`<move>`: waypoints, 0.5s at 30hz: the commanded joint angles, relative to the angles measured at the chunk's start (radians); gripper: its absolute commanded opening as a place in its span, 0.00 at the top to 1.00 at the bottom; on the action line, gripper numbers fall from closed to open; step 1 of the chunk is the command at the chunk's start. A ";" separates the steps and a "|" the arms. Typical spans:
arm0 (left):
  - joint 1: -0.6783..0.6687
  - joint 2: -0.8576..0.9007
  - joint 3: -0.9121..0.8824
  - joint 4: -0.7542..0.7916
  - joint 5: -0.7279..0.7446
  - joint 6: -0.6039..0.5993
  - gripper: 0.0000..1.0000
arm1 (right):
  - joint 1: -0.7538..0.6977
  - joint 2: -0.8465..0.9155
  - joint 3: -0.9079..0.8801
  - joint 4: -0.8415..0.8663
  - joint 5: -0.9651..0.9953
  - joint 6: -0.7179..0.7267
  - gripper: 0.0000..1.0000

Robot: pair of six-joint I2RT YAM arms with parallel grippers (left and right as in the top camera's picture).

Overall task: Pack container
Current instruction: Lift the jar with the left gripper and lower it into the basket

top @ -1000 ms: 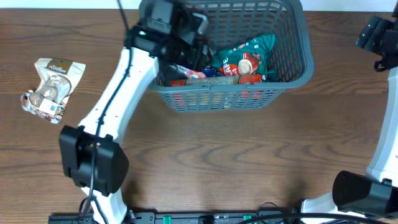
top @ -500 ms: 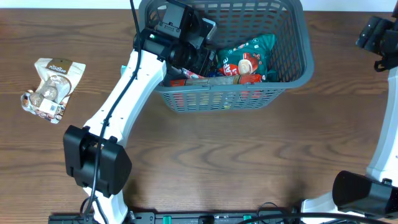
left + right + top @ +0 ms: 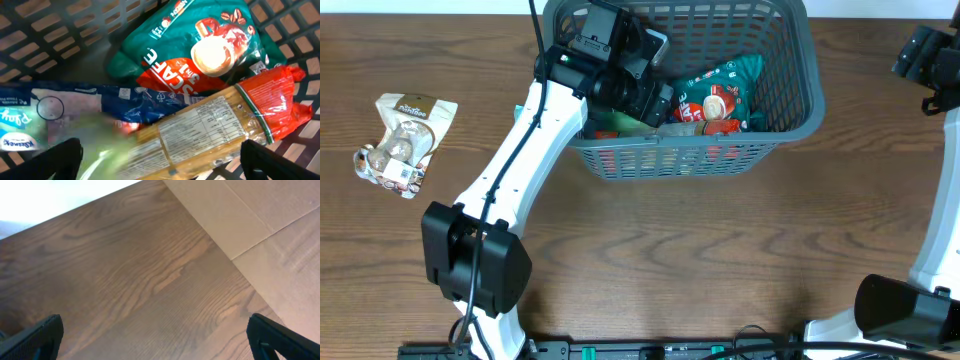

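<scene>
The dark grey lattice container stands at the back of the table. It holds a green coffee packet, a red-ended spaghetti packet and a blue packet. My left gripper is inside the container just above these packets, with its jaws wide open. A blurred green thing lies loose between the jaws, nearer the left finger. My right gripper is open and empty, high over bare wood at the far right.
A beige snack pouch lies on the table at the left, far from the container. The right wrist view shows the wooden table edge with a pale cardboard-like surface beyond it.
My left arm moved right and deeper into the container. A green thing now shows under its open jaws. The right arm has not moved.
</scene>
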 commanded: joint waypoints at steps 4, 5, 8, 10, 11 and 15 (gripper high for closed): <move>0.005 -0.001 0.031 0.005 -0.005 -0.005 0.01 | -0.008 -0.017 0.015 0.000 0.003 0.014 0.01; 0.006 -0.008 0.037 0.005 -0.005 -0.011 0.01 | -0.008 -0.017 0.015 0.000 0.003 0.014 0.01; 0.011 -0.039 0.084 -0.004 -0.006 -0.051 0.01 | -0.008 -0.017 0.015 0.000 0.003 0.014 0.01; 0.019 -0.066 0.134 -0.018 -0.006 -0.066 0.01 | -0.008 -0.017 0.015 0.000 0.003 0.014 0.01; 0.025 -0.078 0.164 -0.026 -0.014 -0.076 0.01 | -0.008 -0.017 0.015 0.000 0.003 0.014 0.01; 0.064 -0.135 0.258 -0.048 -0.107 -0.131 0.01 | -0.008 -0.017 0.015 0.000 0.003 0.014 0.01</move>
